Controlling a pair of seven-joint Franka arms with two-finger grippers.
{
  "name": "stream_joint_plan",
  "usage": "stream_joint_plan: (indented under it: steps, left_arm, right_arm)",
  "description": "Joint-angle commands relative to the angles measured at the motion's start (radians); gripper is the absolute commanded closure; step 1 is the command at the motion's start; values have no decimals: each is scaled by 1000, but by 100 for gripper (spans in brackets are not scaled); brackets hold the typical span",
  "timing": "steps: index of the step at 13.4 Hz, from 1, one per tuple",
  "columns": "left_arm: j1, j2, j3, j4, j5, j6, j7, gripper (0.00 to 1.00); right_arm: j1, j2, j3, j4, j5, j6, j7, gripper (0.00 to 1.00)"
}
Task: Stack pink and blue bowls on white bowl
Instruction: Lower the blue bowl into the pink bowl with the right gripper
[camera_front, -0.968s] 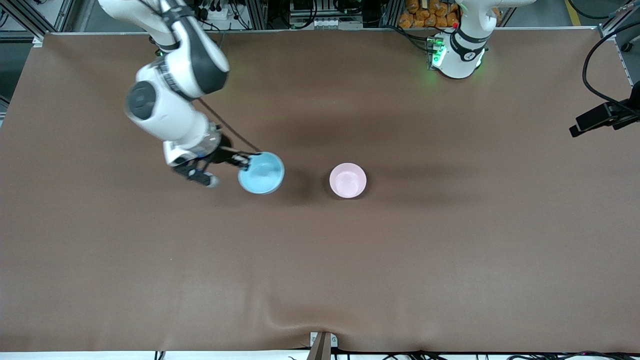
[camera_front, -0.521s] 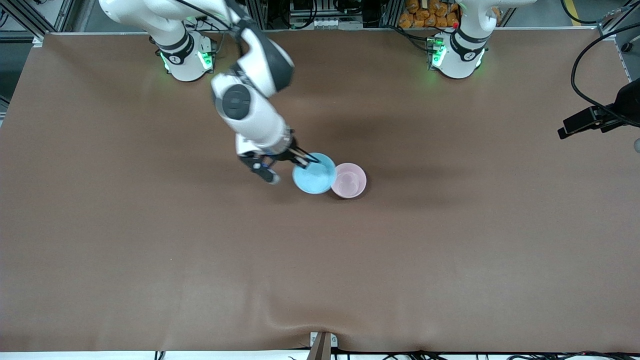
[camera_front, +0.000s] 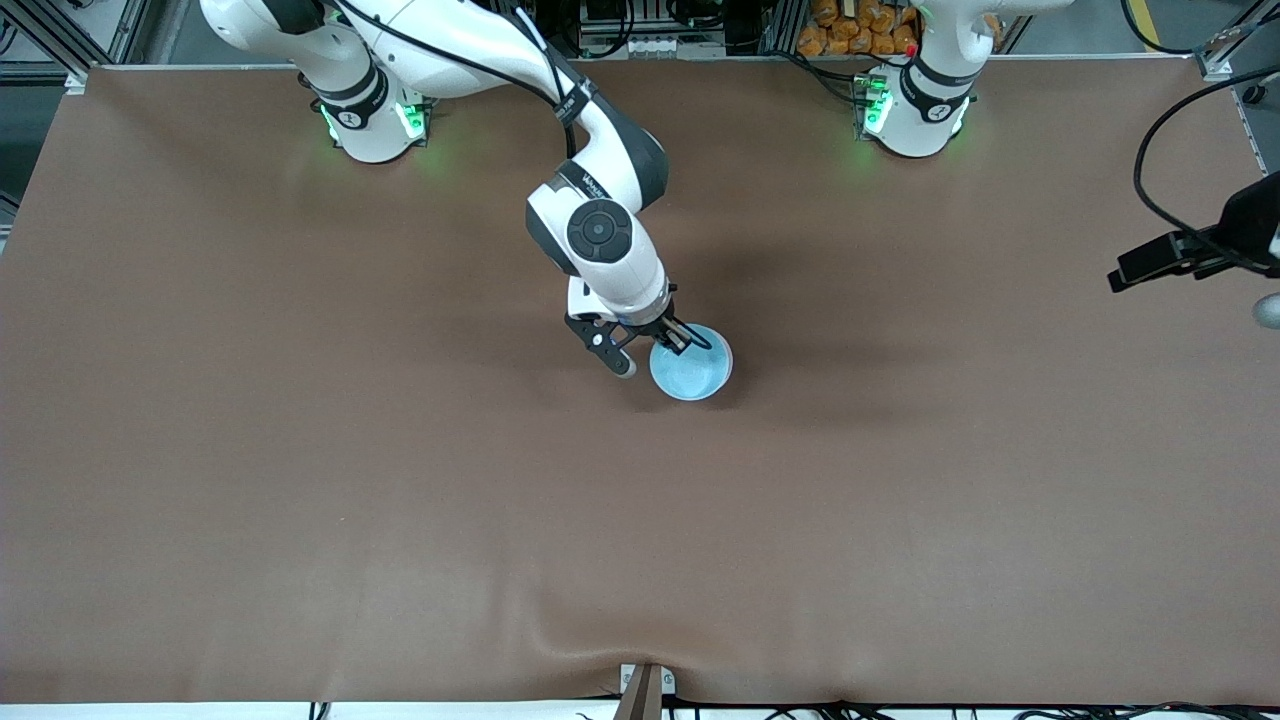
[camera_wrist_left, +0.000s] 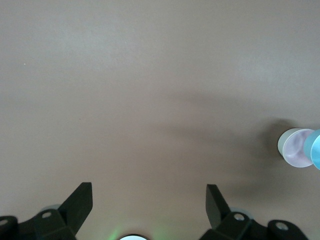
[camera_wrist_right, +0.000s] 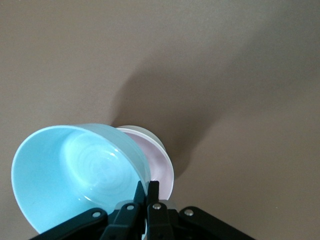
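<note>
A plain sky-blue bowl, a pale pink bowl, a brown table.

I see even, soft overhead light on the matte worktop, no glare. Diffuse shadows spread toward 3 o'clock. Green base lamps glow. Wrist views look slightly soft.

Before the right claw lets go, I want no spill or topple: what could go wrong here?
1. The right claw pinches only the blue bowl's rim, so it may tilt on release.
2. The blue bowl hangs off-centre over the pink bowl, so it could catch that rim and slide off.
3. The white bowl barely shows beneath; a bump could shift the stack.
</note>
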Motion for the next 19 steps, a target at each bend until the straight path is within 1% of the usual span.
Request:
stream_joint_plan:
  steps: [1, 3, 7, 9, 10, 11, 12, 14, 15, 17, 18, 19]
  left_arm:
    - [0, 12, -9, 7, -1, -6, -2, 0]
    - [2, 4, -9, -21, -1, -6, 5, 0]
    - [2, 1, -21, -37, 6, -7, 5, 0]
    - [2, 1, -23, -44, 8, -6, 3, 0]
    - [1, 1, -26, -44, 9, -4, 3, 0]
    - [1, 1, -42, -48, 11, 0, 0, 0]
    - [2, 1, -56, -50, 20, 4, -9, 0]
    - [2, -2, -81, -51, 39, 5, -9, 0]
    - [2, -14, -86, -68, 40, 10, -11, 0]
    - [2, -77, -89, -161, 40, 83, -11, 0]
    - [4, -98, -95, -197, 40, 108, -9, 0]
    - [4, -106, -96, -206, 40, 111, -9, 0]
  right_arm:
    - [27, 21, -11, 29, -15, -17, 36, 100]
    - [27, 36, -11, 29, -15, -15, 38, 100]
    - [36, 53, -11, 28, -14, 37, 43, 100]
    - [36, 61, -9, 28, -12, 37, 43, 100]
    - [35, 61, -9, 28, -9, 37, 41, 97]
    - [36, 61, -11, 28, -11, 37, 41, 35]
    - [39, 61, -11, 28, -15, 37, 41, 0]
    - [42, 51, -11, 31, -26, 34, 38, 0]
    - [36, 41, -11, 32, -26, 28, 35, 0]
    - [17, 4, -12, 34, -28, 8, 26, 0]
    - [-8, -30, -12, 34, -37, -32, 12, 0]
    - [-34, -62, -12, 32, -51, -79, -31, 0]
